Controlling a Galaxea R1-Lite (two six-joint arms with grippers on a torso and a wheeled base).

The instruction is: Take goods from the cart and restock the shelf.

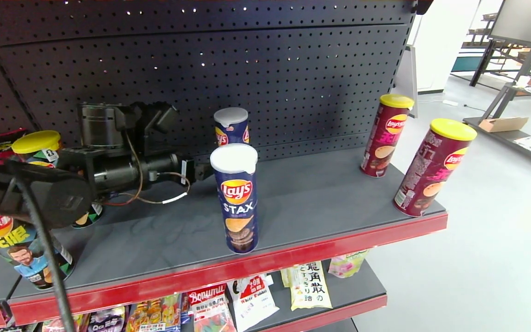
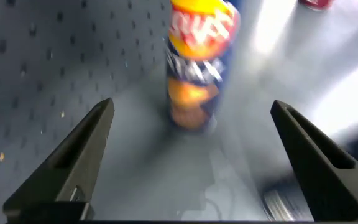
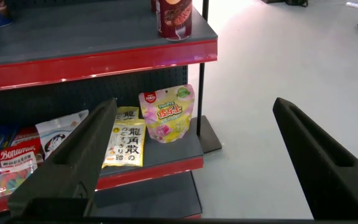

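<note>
Nearest, below the shelf lip, the right pincer (image 3: 194, 102) hangs spread and empty in front of the lower shelf, where flat snack bags (image 3: 166, 113) lie. Above it, the grey shelf board with a red front edge (image 1: 155, 230) carries the goods. Close to that edge a tall dark blue crisp tube with a white lid (image 1: 237, 203) stands upright. Behind it and to the robot's left, the left pincer (image 2: 191, 106) is held low over the board, its fingers (image 2: 82, 149) spread wide and gripping nothing. Farther back, near the black pegboard wall (image 1: 293, 83), stands a second dark blue tube with a white lid (image 1: 231, 127). The left wrist view has one of these blue tubes ahead of the open fingers and apart from both; which one cannot be told. Well off to the robot's right stand two maroon tubes with yellow lids (image 1: 433, 168).

With both blue tubes upright and free, the step in hand looks like the end of a placement. The next move calls for drawing the left arm straight back and level, since the front tube is tall and narrow and would likely topple at a brush. After that comes a return to the cart. The bare board between the blue and maroon tubes offers room for more.
</note>
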